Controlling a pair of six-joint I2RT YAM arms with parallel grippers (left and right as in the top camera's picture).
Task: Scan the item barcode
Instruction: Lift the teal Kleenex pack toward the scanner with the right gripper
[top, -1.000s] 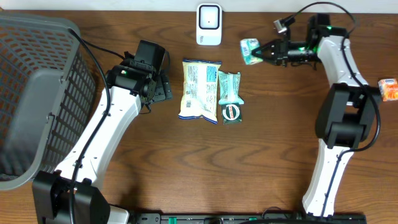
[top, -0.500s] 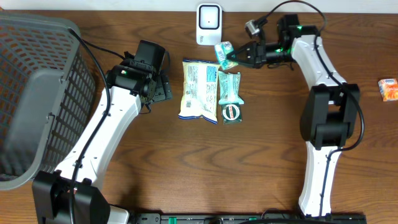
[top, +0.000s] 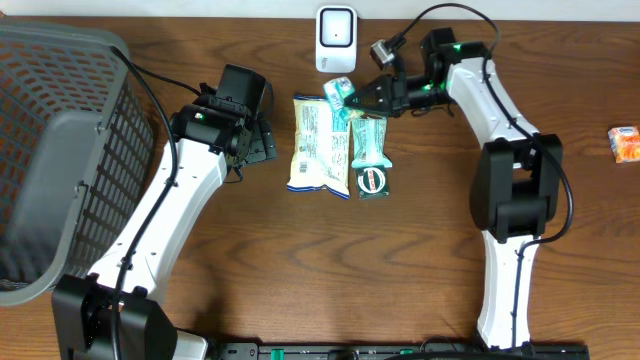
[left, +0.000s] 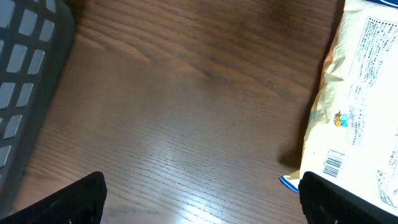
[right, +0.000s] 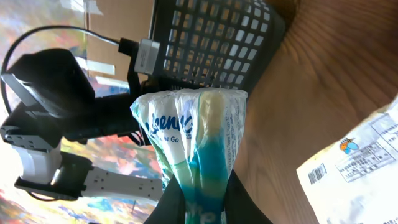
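A white barcode scanner (top: 337, 38) stands at the back middle of the table. Just in front of it my right gripper (top: 357, 97) is shut on a small green, blue and white packet (top: 338, 93), holding it over the top right corner of the cream snack bag (top: 320, 145). In the right wrist view the packet (right: 193, 137) sticks up from between the dark fingers (right: 171, 208). My left gripper (top: 262, 140) stands open and holds nothing, just left of the snack bag (left: 360, 112), whose barcode faces up.
A grey mesh basket (top: 50, 150) fills the left side of the table. A green packet with a round label (top: 369, 152) lies right of the snack bag. A small orange item (top: 625, 143) sits at the far right edge.
My right arm has swung left with the packet, from right of the scanner to just in front of it. The left arm has not moved.
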